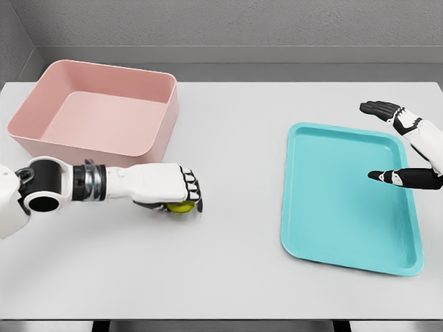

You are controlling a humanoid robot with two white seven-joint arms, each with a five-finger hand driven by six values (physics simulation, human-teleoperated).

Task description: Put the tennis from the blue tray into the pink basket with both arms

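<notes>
Now left hand (169, 190) fingers (192, 188) clasp tennis ball (181, 206).

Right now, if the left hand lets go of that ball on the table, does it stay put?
Probably not: the tennis ball is round and the table looks flat and smooth, so it would likely roll. It seems light; the left hand covers it from above.

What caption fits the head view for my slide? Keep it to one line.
Left hand grips the tennis ball near the pink basket; right hand open over the empty blue tray.
</notes>
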